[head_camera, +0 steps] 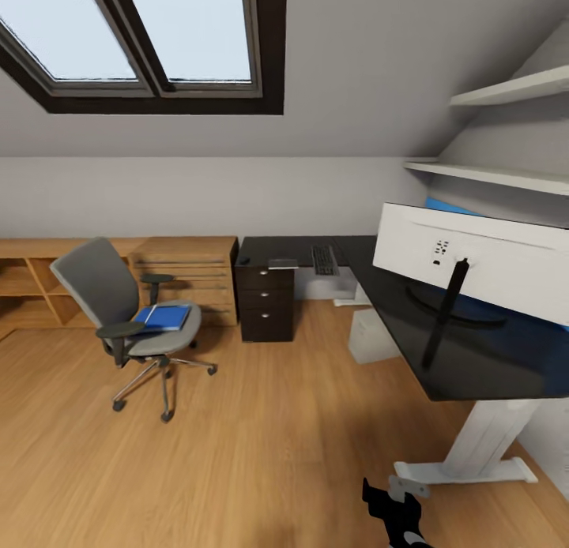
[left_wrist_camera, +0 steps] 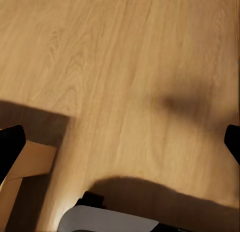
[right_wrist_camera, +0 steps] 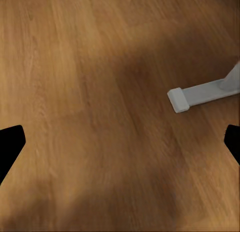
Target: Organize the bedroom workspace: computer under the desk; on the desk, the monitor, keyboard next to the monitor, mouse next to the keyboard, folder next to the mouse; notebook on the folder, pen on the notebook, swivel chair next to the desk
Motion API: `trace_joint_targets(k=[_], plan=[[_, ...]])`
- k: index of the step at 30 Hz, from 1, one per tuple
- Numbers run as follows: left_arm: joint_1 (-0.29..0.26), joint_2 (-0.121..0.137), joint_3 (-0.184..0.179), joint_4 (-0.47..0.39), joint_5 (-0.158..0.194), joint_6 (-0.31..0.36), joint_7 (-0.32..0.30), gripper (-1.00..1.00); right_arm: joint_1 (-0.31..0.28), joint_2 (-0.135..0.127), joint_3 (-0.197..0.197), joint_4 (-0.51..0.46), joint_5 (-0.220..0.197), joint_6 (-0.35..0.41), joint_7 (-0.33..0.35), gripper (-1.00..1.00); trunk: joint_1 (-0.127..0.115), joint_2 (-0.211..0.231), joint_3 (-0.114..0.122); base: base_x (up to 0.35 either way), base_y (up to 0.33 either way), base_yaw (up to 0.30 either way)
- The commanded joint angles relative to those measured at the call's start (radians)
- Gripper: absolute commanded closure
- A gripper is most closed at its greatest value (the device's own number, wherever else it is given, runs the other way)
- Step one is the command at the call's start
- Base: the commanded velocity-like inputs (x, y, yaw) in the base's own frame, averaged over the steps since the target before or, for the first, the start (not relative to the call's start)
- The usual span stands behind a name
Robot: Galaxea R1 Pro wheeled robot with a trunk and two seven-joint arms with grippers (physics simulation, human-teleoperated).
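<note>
Daylight comes through the skylight (head_camera: 142, 39) above the grey sloped wall. The swivel chair (head_camera: 118, 311) stands on the wooden floor (head_camera: 261, 453), well apart from the desk (head_camera: 474, 358), and the blue folder (head_camera: 164, 317) lies on its seat. On the black desk top the monitor (head_camera: 474, 268) shows its white back; further along lie the keyboard (head_camera: 324, 260), the notebook (head_camera: 282, 263) and the small mouse (head_camera: 244, 260). The computer (head_camera: 370, 335) stands under the desk. Both wrist views look down at the floor: the left gripper (left_wrist_camera: 120, 142) and the right gripper (right_wrist_camera: 120, 142) have their fingers wide apart, holding nothing.
</note>
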Motion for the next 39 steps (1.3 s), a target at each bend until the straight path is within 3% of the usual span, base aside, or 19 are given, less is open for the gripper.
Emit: trace_joint_targets(k=[1, 24, 30, 39], plan=[[0.001, -0.001, 0.002, -0.002, 0.003, -0.001, -0.001, -1.0, -0.001, 0.0, -0.004, 0.002, -0.004, -0.006, 0.002, -1.0, 0.001, -0.001, -0.001, 0.156, 0.057, -0.264], [0.001, 0.0, 0.002, 0.0, 0.003, -0.001, -0.001, -1.0, 0.005, -0.001, -0.002, 0.001, 0.004, -0.006, -0.003, -1.0, 0.001, -0.001, 0.0, 0.023, 0.008, -0.272], [0.001, 0.003, 0.002, 0.001, 0.003, 0.0, -0.001, -1.0, 0.129, -0.052, 0.001, 0.0, 0.013, -0.028, -0.004, -1.0, 0.001, -0.001, 0.0, 0.0, 0.0, -0.264], [0.001, 0.007, 0.002, 0.001, 0.004, -0.001, 0.0, -1.0, 0.354, -0.086, 0.003, 0.002, 0.021, -0.288, -0.003, -1.0, 0.001, -0.001, 0.0, 0.0, 0.0, -0.18]])
